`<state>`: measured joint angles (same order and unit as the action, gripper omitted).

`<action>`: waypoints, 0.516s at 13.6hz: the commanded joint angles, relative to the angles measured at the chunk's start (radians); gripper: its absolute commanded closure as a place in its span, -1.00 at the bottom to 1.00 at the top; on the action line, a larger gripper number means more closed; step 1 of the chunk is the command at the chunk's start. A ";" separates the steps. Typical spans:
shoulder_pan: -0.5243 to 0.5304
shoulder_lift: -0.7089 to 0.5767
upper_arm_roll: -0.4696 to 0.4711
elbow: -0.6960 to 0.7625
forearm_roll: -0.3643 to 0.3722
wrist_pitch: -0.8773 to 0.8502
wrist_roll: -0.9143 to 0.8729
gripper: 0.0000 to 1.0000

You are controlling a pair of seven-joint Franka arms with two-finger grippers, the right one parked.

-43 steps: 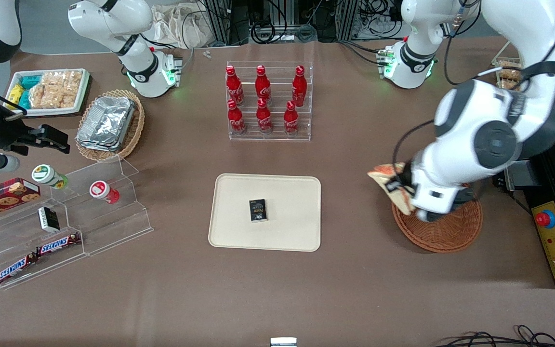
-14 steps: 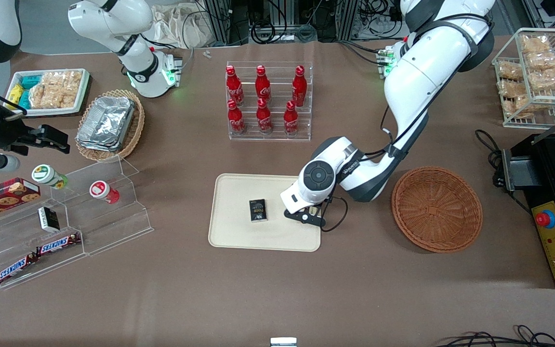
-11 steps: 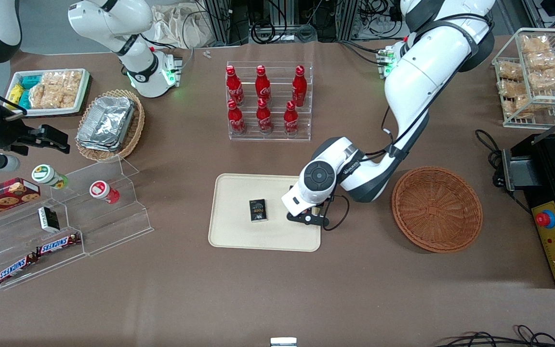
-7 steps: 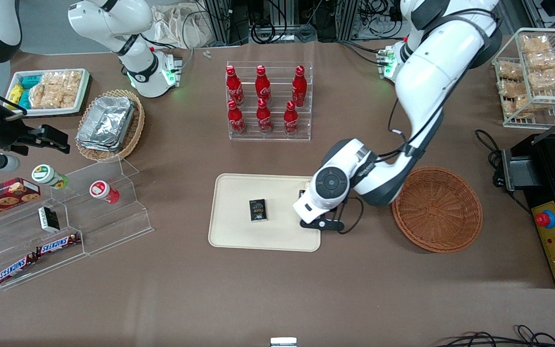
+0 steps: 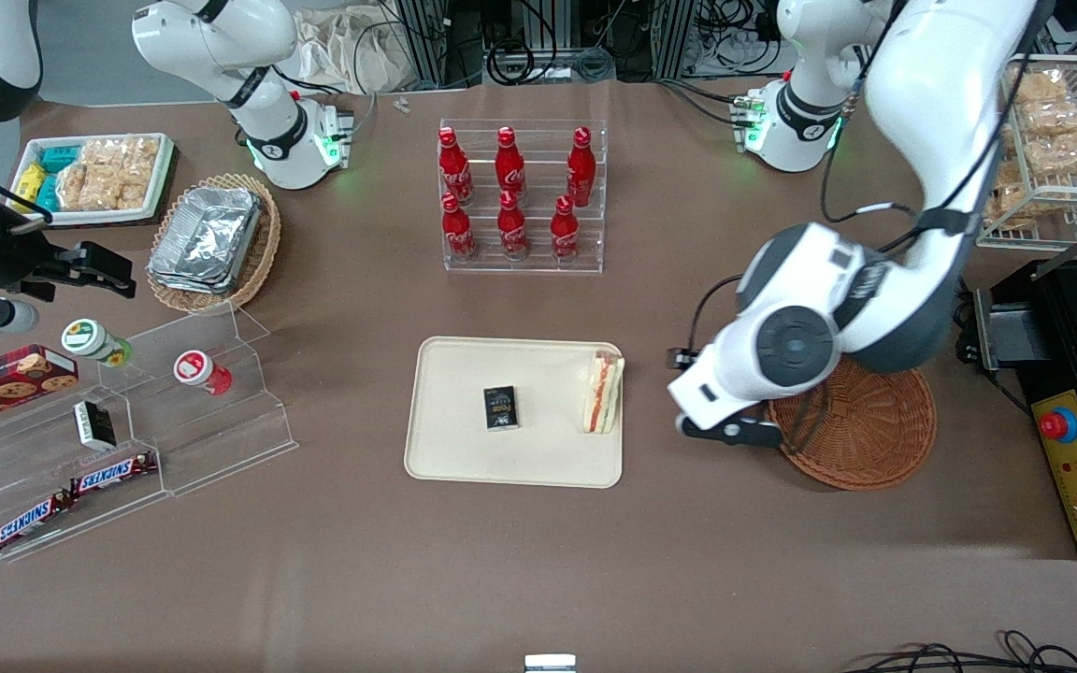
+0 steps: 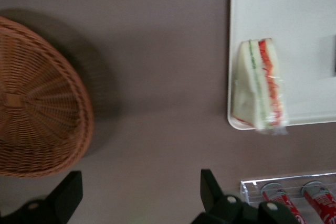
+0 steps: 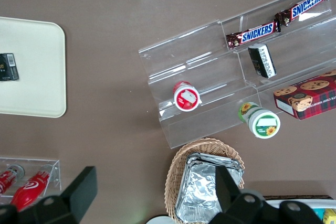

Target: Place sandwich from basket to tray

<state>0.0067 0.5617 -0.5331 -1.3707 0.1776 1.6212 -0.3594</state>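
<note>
Gripper (image 5: 725,432) status, front view: raised over bare table between tray (image 5: 464,449) and round wicker basket (image 5: 861,439), holding nothing. Sandwich (image 5: 602,393) rests on tray at the edge toward the working arm's end, beside a small black box (image 5: 500,408). Basket appears empty.

Left wrist view: fingers (image 6: 67,195) spread wide apart, nothing between. Sandwich (image 6: 261,85) sits at tray (image 6: 294,19) edge, wrapper tip overhanging rim. Basket (image 6: 37,103) well apart.

Assessment: transfer looks complete; 0 steps left except arm retreat.

Glossy white arm (image 5: 931,112) with dark grey joint caps, black cables, and a black tool (image 6: 136,203).
</note>
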 commanded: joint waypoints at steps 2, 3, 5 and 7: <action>0.131 -0.114 -0.002 -0.025 -0.055 -0.108 0.164 -1.00; 0.166 -0.141 -0.002 -0.025 -0.055 -0.130 0.193 -1.00; 0.218 -0.181 0.001 -0.027 -0.044 -0.167 0.220 -1.00; 0.266 -0.219 0.004 -0.027 -0.035 -0.170 0.232 -1.00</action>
<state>0.2350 0.3978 -0.5294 -1.3708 0.1472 1.4633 -0.1504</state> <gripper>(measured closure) 0.000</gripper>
